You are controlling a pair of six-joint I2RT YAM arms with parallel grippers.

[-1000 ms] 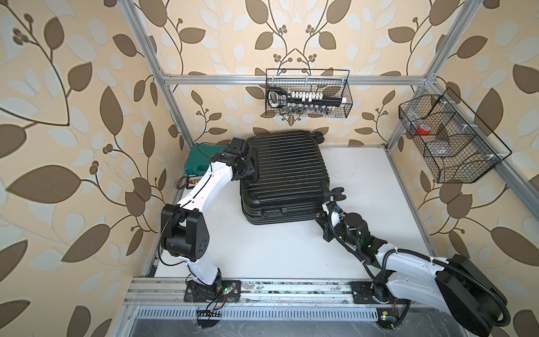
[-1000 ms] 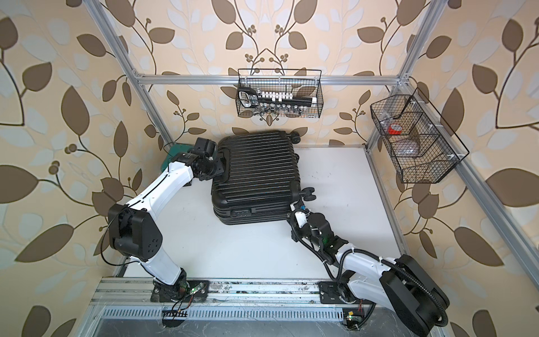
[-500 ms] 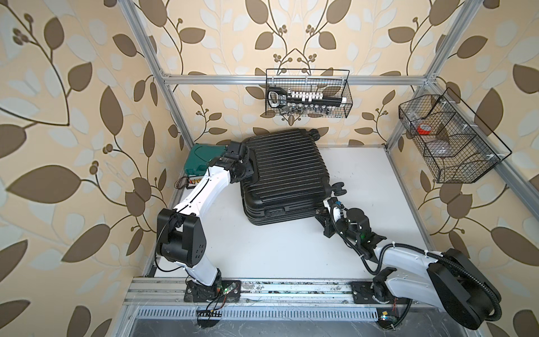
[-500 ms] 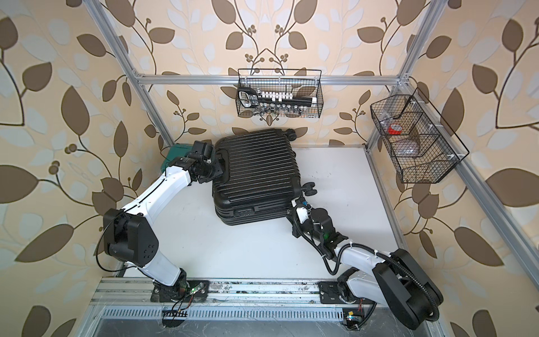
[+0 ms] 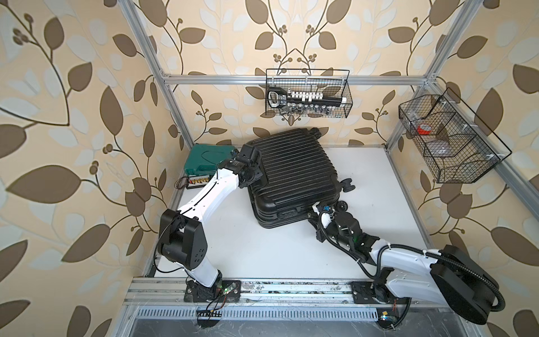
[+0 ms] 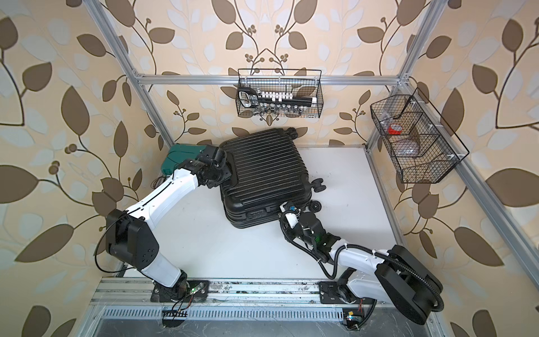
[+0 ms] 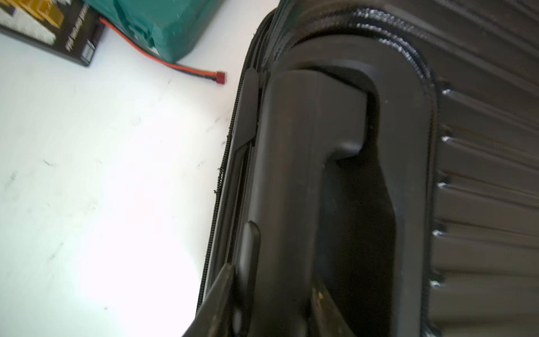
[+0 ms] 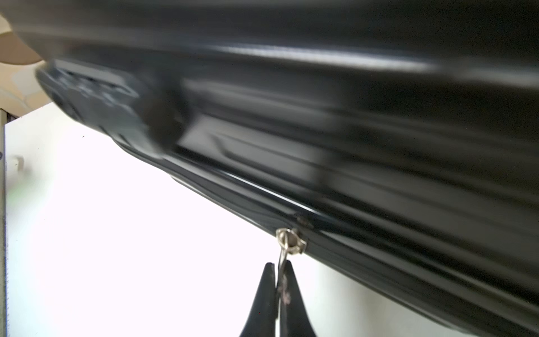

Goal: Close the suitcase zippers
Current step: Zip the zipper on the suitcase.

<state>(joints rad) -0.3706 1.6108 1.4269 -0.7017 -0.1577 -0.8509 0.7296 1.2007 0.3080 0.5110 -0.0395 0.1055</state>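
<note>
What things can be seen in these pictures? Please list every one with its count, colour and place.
suitcase: 1, black, lying flat mid-table.
zipper pull: 1, silver, on the suitcase seam, near side.
tool case: 1, green, far left corner.
connector box: 1, black with yellow plugs, before the tool case.
cable: 1, red and black, beside the tool case.
back basket: 1, black wire, far rail, holds tools.
side basket: 1, black wire, right rail, holds a red roll.
table: 1, white, under everything.
left gripper: 1, black, shut on the suitcase handle.
right gripper: 1, black, shut on the zipper pull.
</note>
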